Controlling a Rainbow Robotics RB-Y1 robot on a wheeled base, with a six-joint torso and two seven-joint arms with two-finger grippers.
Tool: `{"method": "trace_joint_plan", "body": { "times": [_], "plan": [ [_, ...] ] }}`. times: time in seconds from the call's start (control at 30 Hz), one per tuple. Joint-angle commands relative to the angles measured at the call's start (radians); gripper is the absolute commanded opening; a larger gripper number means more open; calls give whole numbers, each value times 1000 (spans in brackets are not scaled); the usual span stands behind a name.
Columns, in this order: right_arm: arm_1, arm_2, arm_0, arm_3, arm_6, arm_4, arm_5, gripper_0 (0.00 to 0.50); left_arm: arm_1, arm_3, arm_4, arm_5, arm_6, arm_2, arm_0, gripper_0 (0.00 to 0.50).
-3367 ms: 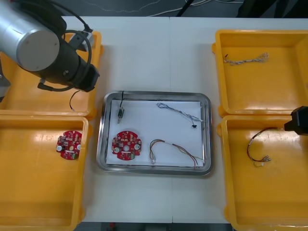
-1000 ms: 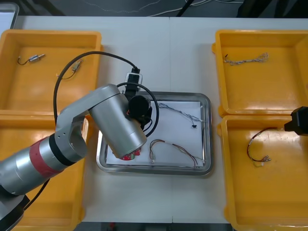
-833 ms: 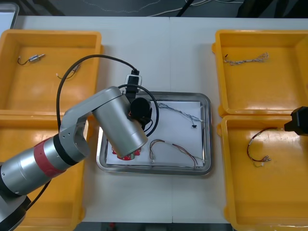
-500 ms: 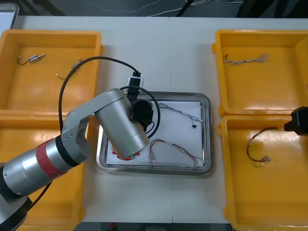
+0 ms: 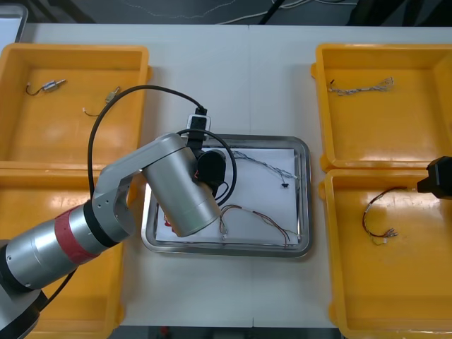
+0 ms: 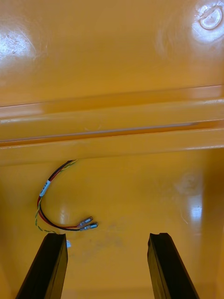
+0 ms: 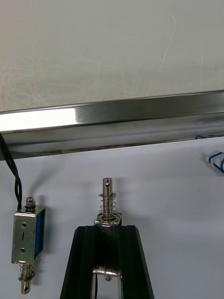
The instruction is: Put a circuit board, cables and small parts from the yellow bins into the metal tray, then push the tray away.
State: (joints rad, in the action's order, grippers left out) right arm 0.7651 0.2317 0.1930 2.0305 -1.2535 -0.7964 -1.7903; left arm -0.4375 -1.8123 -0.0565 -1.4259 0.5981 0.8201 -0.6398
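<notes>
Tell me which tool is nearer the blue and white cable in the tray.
Left. The left tool, shut on a small metal part, is over the metal tray, beside the blue and white cable. The right tool, open, hangs over a right-side yellow bin, outside the tray.

No lettering, number or brand can be read anywhere. The white tag [image 6: 45,188] on the red and yellow cable [image 6: 65,228], in the yellow bin [image 6: 112,70], is too small to read.

Left gripper [image 7: 108,229], small metal part [image 7: 108,201] held | blocked: second small metal part [image 7: 28,233] just beside, tray rim [image 7: 112,121] ahead | free: white floor [image 7: 158,196] toward blue-white cable [image 7: 215,161]
</notes>
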Motion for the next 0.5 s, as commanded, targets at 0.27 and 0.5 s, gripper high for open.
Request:
{"method": "trace_joint_plan", "body": {
  "times": [0.27, 0.5],
  "plan": [
    [-9, 24, -12, 31, -52, 8, 9, 500, 20, -12, 12, -2, -92, 19, 17, 500],
    [-9, 24, -12, 31, -52, 8, 9, 500, 10, -56, -8, -33, -103, -1, 15, 500]
  ]
}}
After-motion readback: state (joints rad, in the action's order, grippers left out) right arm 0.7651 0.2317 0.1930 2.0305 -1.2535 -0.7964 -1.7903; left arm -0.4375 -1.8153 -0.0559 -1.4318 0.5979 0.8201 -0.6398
